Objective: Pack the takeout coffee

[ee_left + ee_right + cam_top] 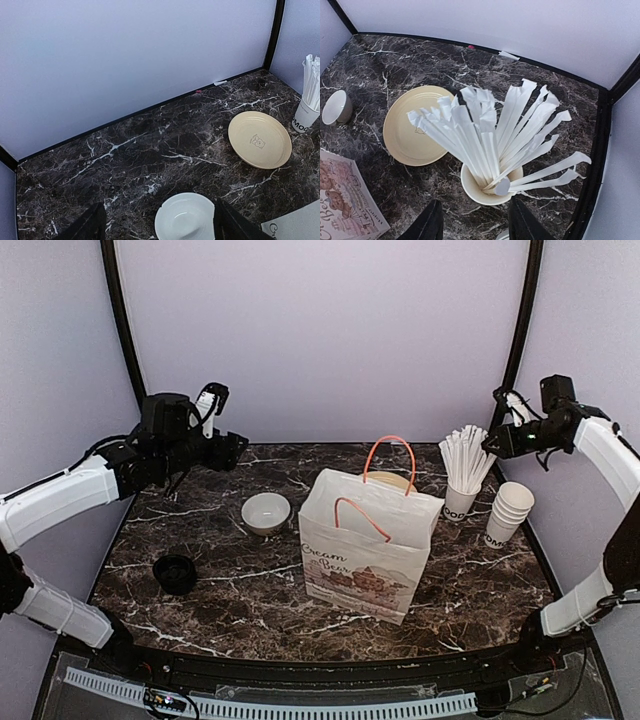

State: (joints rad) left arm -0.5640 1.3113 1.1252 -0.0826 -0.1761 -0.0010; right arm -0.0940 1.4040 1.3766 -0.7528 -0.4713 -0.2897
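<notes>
The left jaws above the bowl [266, 511] and the right jaws over the cup of sticks [460, 502] are both hanging apart and empty, while no lidded coffee is showing, probably sitting inside the bag [365, 560] between them.

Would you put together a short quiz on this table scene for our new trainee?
1. True or false: the plate lies inside the bag.
2. Which is nearest the right gripper? A the plate; B the cup of sticks; C the bag.
3. Fill in: left of the bag stands a white ___.
Key: 1 false, it lies behind the bag. 2 B. 3 bowl.
</notes>
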